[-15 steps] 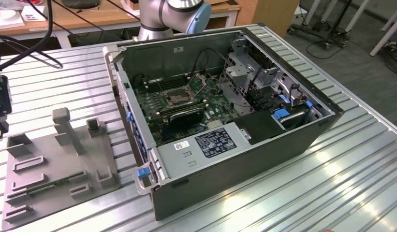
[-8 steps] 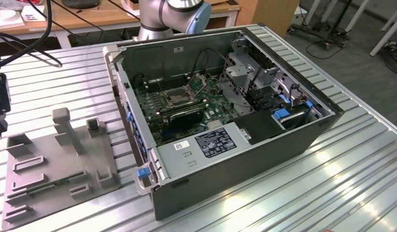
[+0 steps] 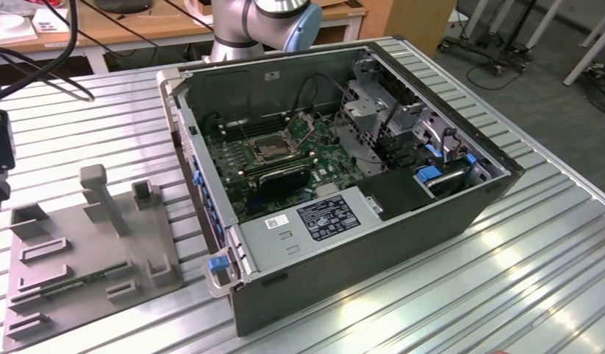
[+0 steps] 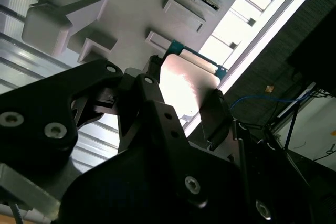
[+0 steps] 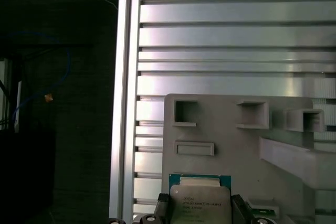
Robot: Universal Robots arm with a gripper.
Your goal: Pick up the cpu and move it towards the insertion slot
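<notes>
a ribbed metal desk (image 3: 538,243) carries an open computer case (image 3: 381,243), lying on its side with the green board facing up. on the exterior view's left of the case a flat grey fixture tray (image 3: 76,258) with raised blocks and pockets lies on the desk. inside the case the insertion slot (image 3: 266,150), a silvery frame with a dark centre, sits in the green board, uncovered and with nothing in it. in both wrist views the black hand (image 5: 201,209) is stopped wide on the cpu (image 5: 201,203), one finger pressed to each of two opposite edges. the cpu's metal top and green rim show between the fingers (image 4: 152,85). it is held over the grey tray, near the tray's edge by the desk's rim, well apart from the slot.
</notes>
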